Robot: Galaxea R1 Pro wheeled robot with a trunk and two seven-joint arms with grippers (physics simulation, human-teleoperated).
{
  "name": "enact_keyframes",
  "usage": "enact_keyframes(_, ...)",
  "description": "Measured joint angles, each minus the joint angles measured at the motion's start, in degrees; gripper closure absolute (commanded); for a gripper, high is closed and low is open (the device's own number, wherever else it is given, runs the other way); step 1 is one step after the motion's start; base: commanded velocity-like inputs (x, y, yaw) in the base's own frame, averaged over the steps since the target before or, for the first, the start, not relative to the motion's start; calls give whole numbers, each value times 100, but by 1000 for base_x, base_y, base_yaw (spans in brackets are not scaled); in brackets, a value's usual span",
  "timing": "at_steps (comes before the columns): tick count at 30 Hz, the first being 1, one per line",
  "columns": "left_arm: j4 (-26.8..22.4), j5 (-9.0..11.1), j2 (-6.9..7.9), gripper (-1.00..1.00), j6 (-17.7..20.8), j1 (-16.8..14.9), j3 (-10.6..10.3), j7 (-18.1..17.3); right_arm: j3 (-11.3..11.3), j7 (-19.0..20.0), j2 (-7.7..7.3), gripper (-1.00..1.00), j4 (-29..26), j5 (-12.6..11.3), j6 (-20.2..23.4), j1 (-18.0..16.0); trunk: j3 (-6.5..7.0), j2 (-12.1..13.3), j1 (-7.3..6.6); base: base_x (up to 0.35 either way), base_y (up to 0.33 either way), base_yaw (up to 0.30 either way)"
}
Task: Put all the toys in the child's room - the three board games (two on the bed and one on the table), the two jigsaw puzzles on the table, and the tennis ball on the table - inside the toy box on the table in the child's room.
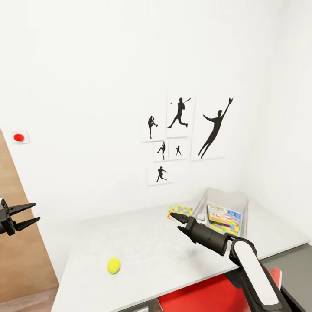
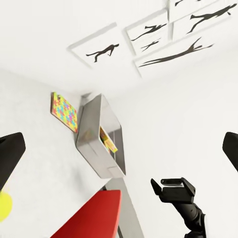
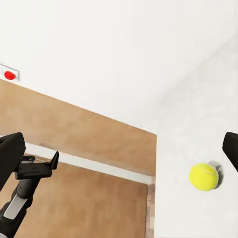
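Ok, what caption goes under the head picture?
Tennis ball waits on the table; toy box already holds games.

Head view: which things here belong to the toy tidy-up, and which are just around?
Job: tennis ball, jigsaw puzzle, toy box with a board game inside, table.
Around: baseball prints, red wall dot, wooden door, red panel.

Pale table point(image 1: 143, 242) w/ tennis ball point(image 1: 114, 265) near front edge; jigsaw puzzle point(image 1: 179, 212) & toy box point(image 1: 225, 203) at rear.
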Motion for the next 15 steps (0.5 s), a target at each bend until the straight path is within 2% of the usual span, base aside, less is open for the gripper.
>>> enact_keyframes(9, 0, 0, 0, -100, -1, 0, 2, 0, 0, 0, 0, -100, 3, 0, 1, 0, 0, 0, 0, 132, 0, 0)
enact_keyframes(15, 0, 1, 0, -100, -1, 0, 8, 0, 0, 0, 0, -100, 2, -2, 1, 0, 0, -1, 0, 62, 0, 0)
